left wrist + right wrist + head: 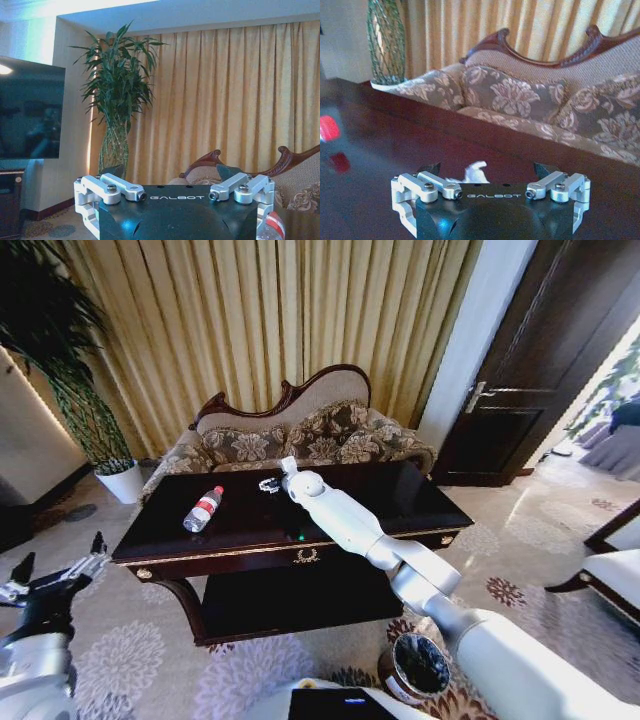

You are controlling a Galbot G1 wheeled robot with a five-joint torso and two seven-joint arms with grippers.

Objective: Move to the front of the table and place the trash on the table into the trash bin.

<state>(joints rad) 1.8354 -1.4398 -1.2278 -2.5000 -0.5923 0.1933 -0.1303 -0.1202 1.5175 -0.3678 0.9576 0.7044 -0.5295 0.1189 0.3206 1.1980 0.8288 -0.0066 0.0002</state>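
Starting on the left: the left end effector [55,575] is held well above the tabletop's height, beside its end, fingers spread wide and gripping nothing, basically parked. Moving in, the clear bottle [203,509] with the red label lies on its side on the left part of the tabletop [420,495]. Further along, the right end effector [270,483] is stretched out over the far edge near the sofa [330,435], jaws released, with the crumpled white scrap [476,171] sitting right between its fingers, not gripped yet as far as I can tell. The trash bin [417,668] stands on the floor at the right, just in front of the tabletop and close under the right arm.

What could go sideways, imo: that scrap is light and floppy on a glossy surface, so closing a bit high could just nudge it toward the sofa edge. And that bottle will roll if bumped.
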